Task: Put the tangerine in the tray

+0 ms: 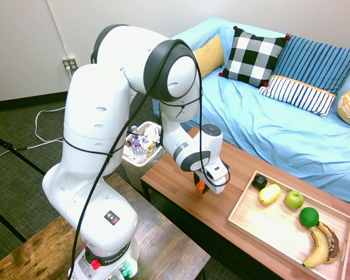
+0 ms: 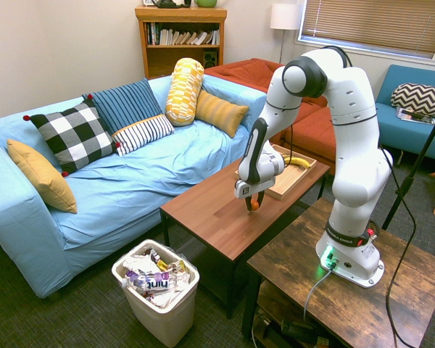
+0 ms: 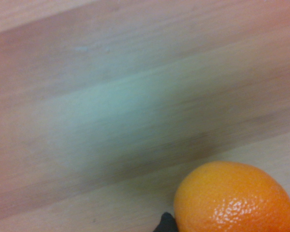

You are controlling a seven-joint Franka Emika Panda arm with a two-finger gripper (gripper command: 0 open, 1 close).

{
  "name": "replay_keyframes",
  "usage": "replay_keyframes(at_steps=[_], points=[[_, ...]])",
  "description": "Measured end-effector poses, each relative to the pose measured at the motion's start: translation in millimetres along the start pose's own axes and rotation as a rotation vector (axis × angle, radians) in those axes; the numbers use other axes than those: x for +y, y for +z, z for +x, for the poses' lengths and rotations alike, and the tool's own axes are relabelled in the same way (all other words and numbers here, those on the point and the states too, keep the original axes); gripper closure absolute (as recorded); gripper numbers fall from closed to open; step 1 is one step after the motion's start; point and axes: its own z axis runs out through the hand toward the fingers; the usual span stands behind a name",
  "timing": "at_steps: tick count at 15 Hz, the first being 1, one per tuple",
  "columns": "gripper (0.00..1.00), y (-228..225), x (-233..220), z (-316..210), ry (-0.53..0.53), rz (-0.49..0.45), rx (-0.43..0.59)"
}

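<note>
Dark wood under the arm's base, then reddish-brown coffee table (image 1: 181,189) to the right of it. Gripper (image 1: 200,187) points straight down over the near-left part of that table, fingers clamped on the tangerine (image 1: 200,186); the fruit looks just clear of the tabletop, well short of the tray (image 1: 245,224). Wrist view confirms it: orange peel filling the lower corner (image 3: 234,198), wood grain blurred behind. Tray sits at the table's right end, light wood, low rim. Inside along its far side: a dark round fruit (image 1: 259,181), lemon (image 1: 269,193), green apple (image 1: 293,199), lime (image 1: 308,217), then two bananas (image 1: 319,245) at the right end. Near-left part of the tray is bare, so that's the obvious drop zone. Risks as I see them: grip is on a round, slick fruit, only partly visible between the fingers, so a fast traverse could let it roll out onto the table. Carried too low, it could clip the tray rim. Released too far back, it may knock the lemon or apple and set things rolling.
</note>
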Motion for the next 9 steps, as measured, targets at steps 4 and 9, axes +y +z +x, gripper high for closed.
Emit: replay_keyframes(at_steps=[4, 9], points=[[1.0, -66, 54, 94, 0.104, 0.013, 0.06], [1.0, -94, 103, 216, 0.235, 0.014, 0.086]])
